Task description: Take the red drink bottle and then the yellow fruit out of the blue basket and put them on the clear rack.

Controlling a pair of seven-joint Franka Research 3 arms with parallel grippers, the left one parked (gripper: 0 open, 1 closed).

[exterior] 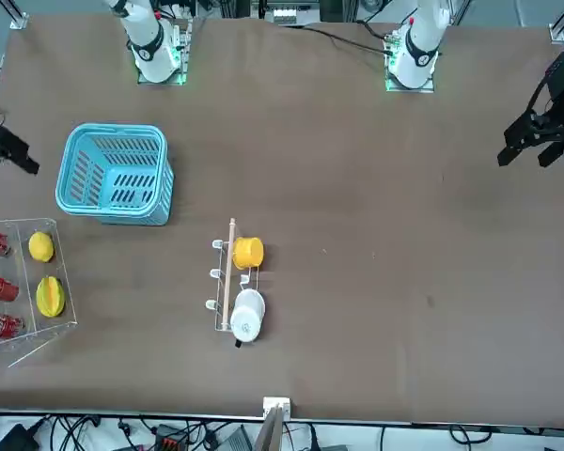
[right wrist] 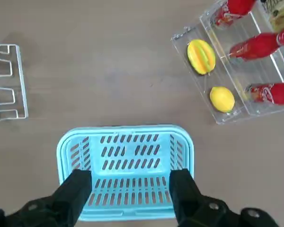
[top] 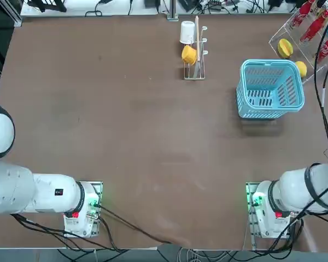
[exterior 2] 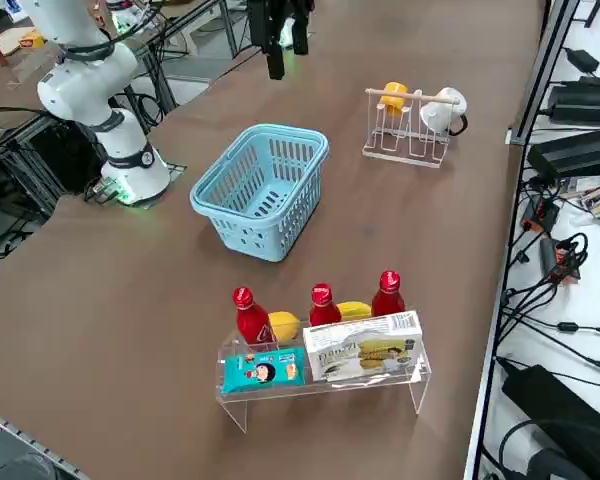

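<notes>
The right arm reaches over the bench [top: 153, 136], its right gripper [right wrist: 130, 172] hanging above the blue basket [top: 270, 63]. The fingers [right wrist: 78, 191] are released and spread wide, with nothing between their tips.

From the robot's left to its right, there is one slim metal peg stand [top: 202, 68] left of the blue basket and a little beyond it, carrying two cups: one yellow cup [top: 189, 54] and one white cup [top: 187, 31]. Next comes the one blue basket itself, upright on the bench.

Beyond the basket and to its right stands one clear rack [right wrist: 248, 71]. It holds two yellow fruits: the larger one [right wrist: 201, 56] and, nearer the basket, the small yellow fruit [right wrist: 222, 99]. Three red drink bottles [exterior 2: 253, 321] lean there too; which is the task's one cannot be told. Farther from the basket, the rack holds one white box [exterior 2: 364, 348] and one turquoise packet [exterior 2: 264, 370].
</notes>
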